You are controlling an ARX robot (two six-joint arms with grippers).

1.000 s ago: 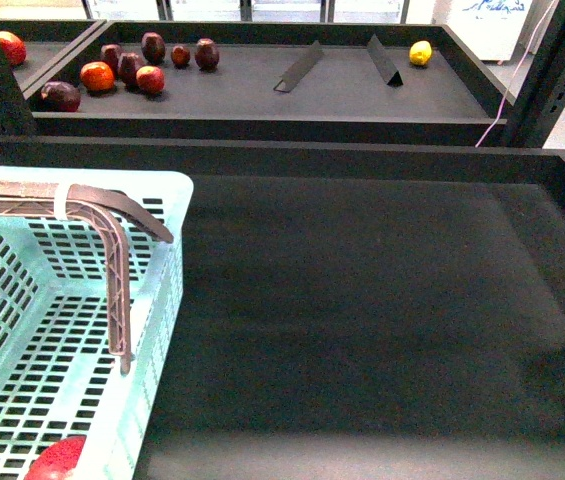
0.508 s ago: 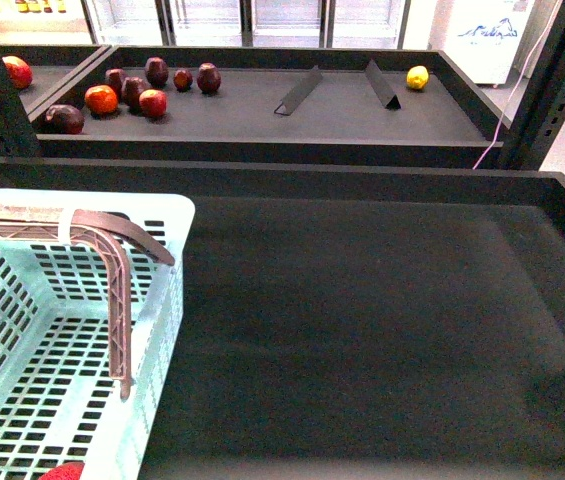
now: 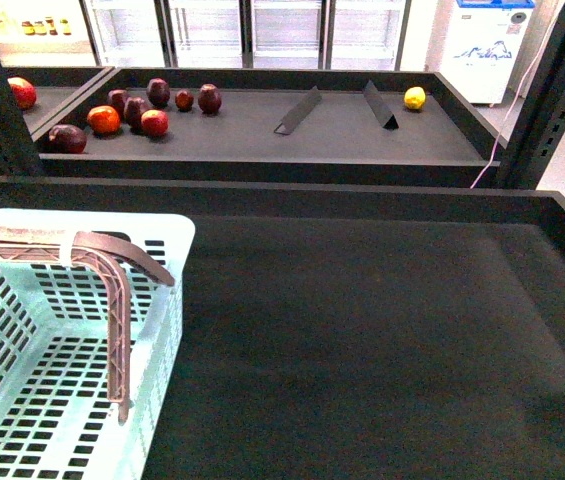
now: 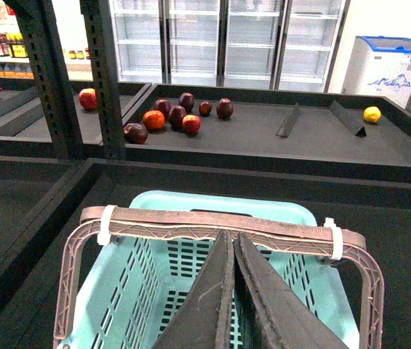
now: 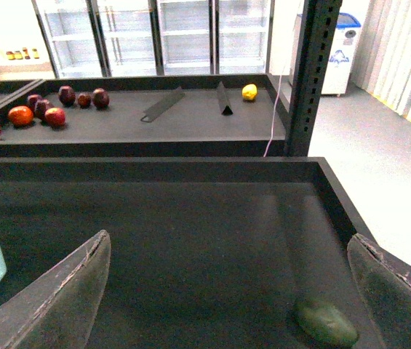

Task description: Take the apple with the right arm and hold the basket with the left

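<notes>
the apple was not visible in any current view, so its place could not be confirmed; the visible floor of the basket (image 3: 72, 330), at lower left of the front view, showed no fruit. the left tool (image 4: 233, 291) was closed, its tips just beneath the brown handles (image 4: 220, 227); whether it gripped them could not be told. the right tool (image 5: 227, 291) hung open and empty over the dark tabletop (image 5: 190, 233), near a green fruit (image 5: 326, 323). judged: basket hold likely in place, pick unconfirmed.
</notes>
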